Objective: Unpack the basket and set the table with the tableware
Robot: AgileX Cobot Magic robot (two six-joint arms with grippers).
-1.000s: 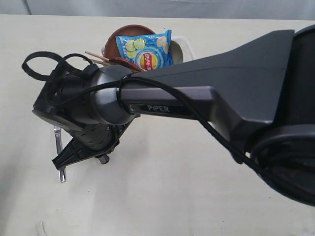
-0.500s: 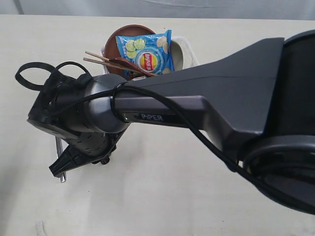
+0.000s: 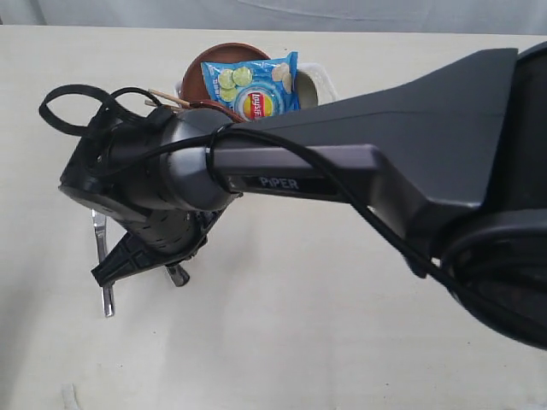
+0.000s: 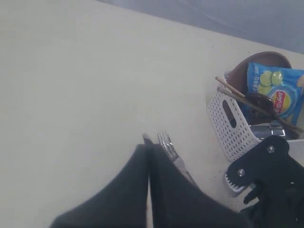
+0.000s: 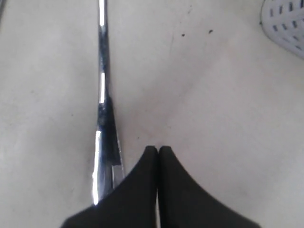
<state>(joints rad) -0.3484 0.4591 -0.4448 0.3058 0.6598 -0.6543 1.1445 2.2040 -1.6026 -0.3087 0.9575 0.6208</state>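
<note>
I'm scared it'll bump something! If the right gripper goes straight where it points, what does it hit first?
Probably just the bare table, though depth is unclear. The right gripper points beside the steel cutlery, not at it.

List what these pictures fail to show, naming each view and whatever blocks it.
1. Basket: exterior view, the arm covers most of it, so its lower contents are unseen.
2. Fork: left wrist view, handle hidden behind the shut left claw.
3. Fork: right wrist view, cut off by the picture's edge, one end hidden behind the shut right claw.
</note>
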